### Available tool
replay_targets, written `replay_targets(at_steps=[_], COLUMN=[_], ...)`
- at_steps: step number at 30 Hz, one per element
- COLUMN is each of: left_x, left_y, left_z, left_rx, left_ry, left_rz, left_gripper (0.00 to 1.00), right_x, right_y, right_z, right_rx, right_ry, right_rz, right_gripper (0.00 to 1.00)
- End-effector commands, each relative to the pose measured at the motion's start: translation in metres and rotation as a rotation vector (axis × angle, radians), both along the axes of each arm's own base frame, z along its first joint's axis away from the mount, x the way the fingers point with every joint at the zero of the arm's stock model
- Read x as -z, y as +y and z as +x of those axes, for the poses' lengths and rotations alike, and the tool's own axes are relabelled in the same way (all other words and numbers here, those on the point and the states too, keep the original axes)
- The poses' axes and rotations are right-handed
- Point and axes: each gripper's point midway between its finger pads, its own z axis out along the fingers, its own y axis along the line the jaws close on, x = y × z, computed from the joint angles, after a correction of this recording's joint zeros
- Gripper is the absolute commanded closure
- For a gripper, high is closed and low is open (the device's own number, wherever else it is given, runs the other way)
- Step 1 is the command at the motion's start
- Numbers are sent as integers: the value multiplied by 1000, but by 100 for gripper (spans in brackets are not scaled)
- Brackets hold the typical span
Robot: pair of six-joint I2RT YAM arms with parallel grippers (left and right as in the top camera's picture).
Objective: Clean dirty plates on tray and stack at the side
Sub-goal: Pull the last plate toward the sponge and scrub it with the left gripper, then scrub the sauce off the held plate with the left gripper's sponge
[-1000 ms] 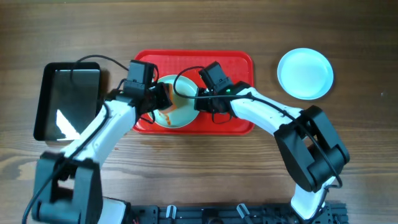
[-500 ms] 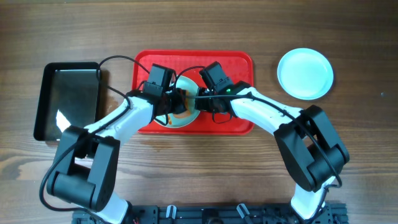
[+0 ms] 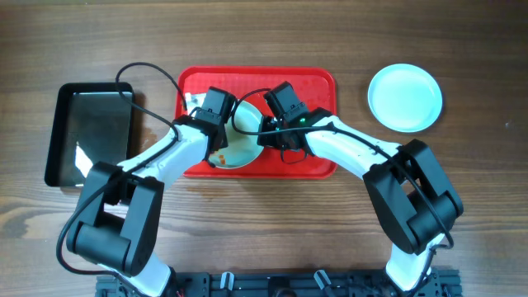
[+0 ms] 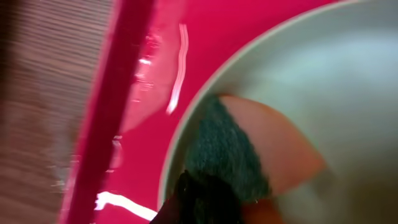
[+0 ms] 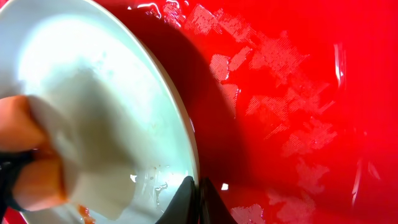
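The wooden worktop [image 3: 272,33] carries a red tray [image 3: 318,82] at centre, a black tray [image 3: 95,124] at left and a pale plate [image 3: 404,97] at upper right.

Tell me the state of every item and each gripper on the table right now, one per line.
Plate on tray: dirty, orange smears near its edge.
Sponge: pressed on that plate.
Left gripper: shut on sponge.
Right gripper: shut on that plate's rim.
Red tray: flat on table, surface looks wet.
Side plate: looks clean, right of red tray.
Black tray: left of red tray.
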Motion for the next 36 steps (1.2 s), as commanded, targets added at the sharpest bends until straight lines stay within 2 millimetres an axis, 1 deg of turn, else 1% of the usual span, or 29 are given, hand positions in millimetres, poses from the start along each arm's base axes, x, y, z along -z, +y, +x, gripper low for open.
replay_targets(at_steps=[1,4,7,8,11,13,15,19,21,22,24,26,28,30,32,33,36], left_x=[-1,-13,-33,-51,-80,-85,-81,-51,-28,-20,-10,-1,5,13,17,18,17], left_y=[43,33,3,-18,-51,-63,-64,-64,-64,-68,-82,-91,-90,-78,-56,-39,2], left_z=[-12,-9,-2,5,17,19,18,13,11,11,14,16,17,18,19,18,12], left_rx=[-53,-40,5,46,125,155,148,117,79,68,97,115,111,79,30,-6,-86], left_ry=[10,-21,-74,-130,-216,-229,-213,-132,-83,-66,-47,-37,-30,-31,-45,-53,-53], left_rz=[218,151,-33,-160,-345,-405,-414,-406,-409,-432,-495,-528,-520,-465,-357,-268,-95], left_gripper=[96,96,96,96,96,96,96,96,96,96,96,96,96,96,96,96,96], right_x=[8,8,8,8,8,8,8,8,8,8,8,8,9,9,9,9,9], right_y=[-6,-5,-5,-5,-5,-5,-5,-5,-5,-5,-5,-6,-6,-6,-6,-6,-7], right_z=[0,1,1,1,1,1,1,0,0,0,0,0,0,0,-1,-1,-1], right_rx=[22,22,22,22,23,23,22,22,24,23,24,23,22,22,21,21,22], right_ry=[13,10,10,10,11,12,12,14,14,14,14,15,16,17,17,18,19], right_rz=[-24,-23,-23,-24,-23,-23,-24,-24,-23,-23,-23,-24,-26,-26,-27,-28,-29], right_gripper=[96,96,96,96,96,96,96,96,96,96,96,96,96,96,96,96,96])
